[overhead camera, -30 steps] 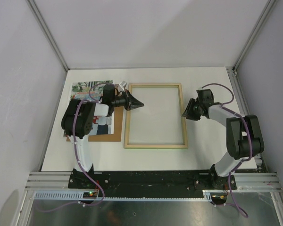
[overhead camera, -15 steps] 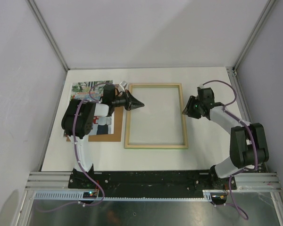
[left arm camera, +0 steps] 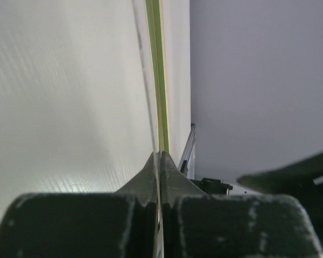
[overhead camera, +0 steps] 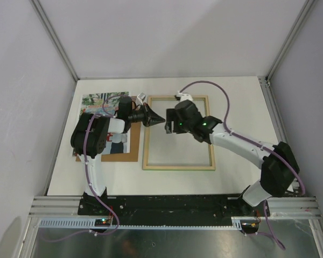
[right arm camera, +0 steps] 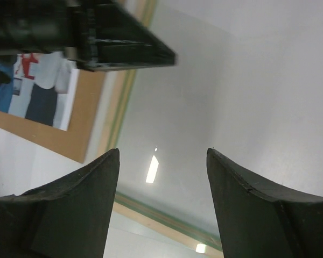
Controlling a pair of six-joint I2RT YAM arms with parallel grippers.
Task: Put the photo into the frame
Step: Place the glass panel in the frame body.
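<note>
photo (overhead camera: 98,102) lies flat on brown backing board (overhead camera: 124,157), just left of frame (overhead camera: 177,167). its long axis is parallel to the frame's long sides, and its lower part is hidden under the left arm. both jaws sit right of it.

left jaws pressed together, nothing seen between them, tips past the frame's left rail, over the opening. right jaws apart over the frame's opening. left arm nearer.

print: greenery on top, white edges.

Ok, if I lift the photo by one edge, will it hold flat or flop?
Probably flops: the photo looks like a thin print lying flush on the brown backing board. It is likely light, so a nudge may slide it across the board rather than lift it. Its flat edge offers little to pinch.
</note>
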